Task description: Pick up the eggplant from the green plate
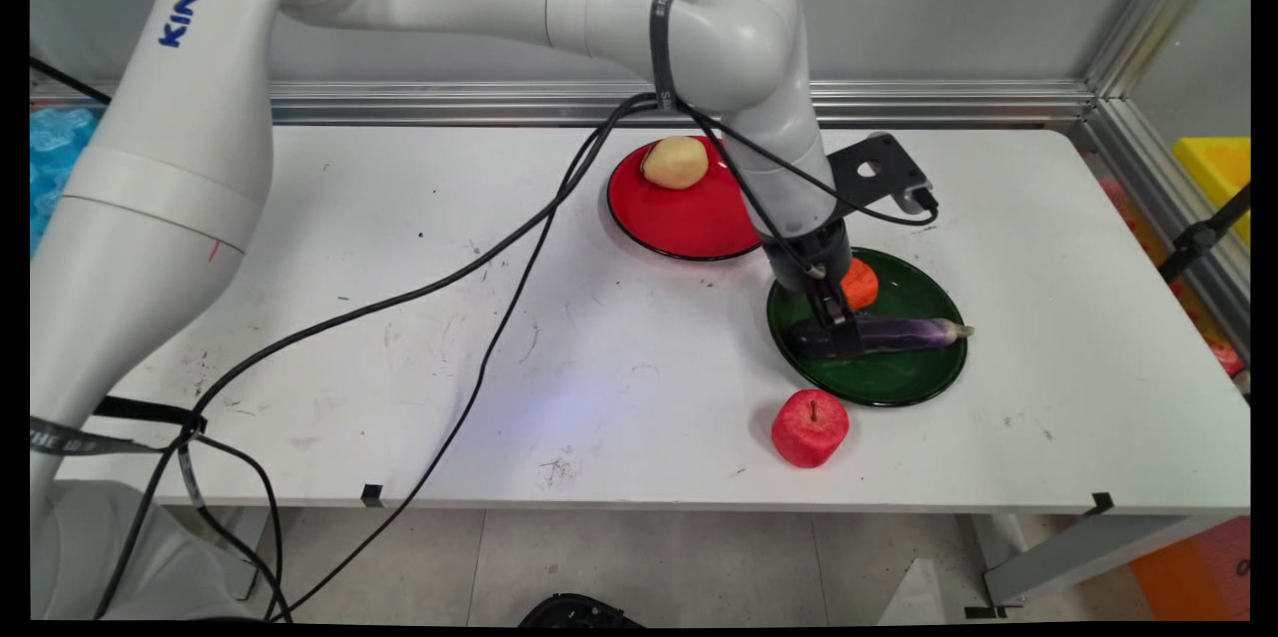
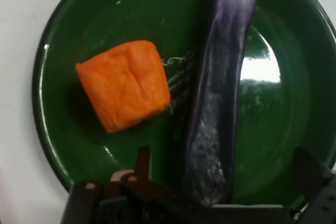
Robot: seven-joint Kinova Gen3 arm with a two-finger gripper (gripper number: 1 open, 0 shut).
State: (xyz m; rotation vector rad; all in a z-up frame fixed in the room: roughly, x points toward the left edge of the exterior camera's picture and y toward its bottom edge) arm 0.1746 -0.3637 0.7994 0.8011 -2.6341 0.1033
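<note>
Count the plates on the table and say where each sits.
2. The red plate sits toward the table's far side, holding a potato. The green plate sits nearer, under the gripper, holding an eggplant.

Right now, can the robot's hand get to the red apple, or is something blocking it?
Probably yes. The apple sits alone on the bare table, just outside the green plate. The end effector is down over the eggplant close by, and nothing lies between them.
</note>
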